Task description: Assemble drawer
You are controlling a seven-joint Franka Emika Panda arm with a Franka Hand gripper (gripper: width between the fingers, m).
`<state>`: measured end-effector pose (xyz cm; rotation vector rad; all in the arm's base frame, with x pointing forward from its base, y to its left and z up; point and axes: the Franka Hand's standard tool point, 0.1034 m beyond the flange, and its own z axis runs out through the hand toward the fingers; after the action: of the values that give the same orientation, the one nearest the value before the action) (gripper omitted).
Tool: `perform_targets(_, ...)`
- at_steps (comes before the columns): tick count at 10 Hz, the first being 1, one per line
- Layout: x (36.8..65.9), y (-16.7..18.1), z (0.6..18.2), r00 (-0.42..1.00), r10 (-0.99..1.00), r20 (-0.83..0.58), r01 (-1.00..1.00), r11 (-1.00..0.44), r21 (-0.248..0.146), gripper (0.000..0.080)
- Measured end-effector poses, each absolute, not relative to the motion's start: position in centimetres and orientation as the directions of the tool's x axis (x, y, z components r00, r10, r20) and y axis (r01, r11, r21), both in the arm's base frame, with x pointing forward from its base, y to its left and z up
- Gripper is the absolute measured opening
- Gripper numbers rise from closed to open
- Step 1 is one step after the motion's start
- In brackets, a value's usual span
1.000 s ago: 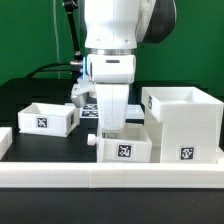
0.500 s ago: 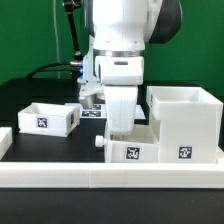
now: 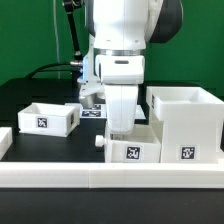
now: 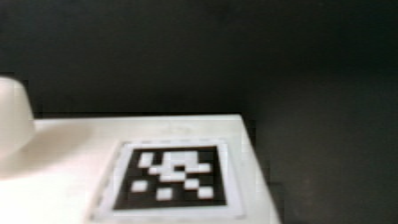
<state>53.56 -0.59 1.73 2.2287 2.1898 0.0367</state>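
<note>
My gripper point(image 3: 120, 130) reaches down into a small white open-top tray point(image 3: 137, 152) with a knob point(image 3: 98, 142) and a square tag on its front. The fingers are shut on its wall. The tray stands right against the large white boxy housing point(image 3: 188, 122) on the exterior view's right. A second small tray point(image 3: 45, 117) sits on the exterior view's left, apart from the arm. The wrist view shows a white tagged face point(image 4: 173, 178) of the held tray over the black table; my fingers do not show there.
A long low white rail point(image 3: 100, 178) runs along the front of the black table point(image 3: 40, 95). The marker board point(image 3: 92, 113) lies behind the arm. A white rounded shape point(image 4: 11, 115) sits at the edge of the wrist view.
The gripper and the knobbed tray have shifted toward the exterior view's right, closer to the housing. Over the last half second the housing shifts and turns slightly.
</note>
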Motion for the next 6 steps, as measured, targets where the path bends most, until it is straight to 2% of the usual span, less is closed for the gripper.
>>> perform_targets(6,53.4,-1.9,1.6,-0.005,1.0,0.009,1.0,0.005,0.026,0.0042)
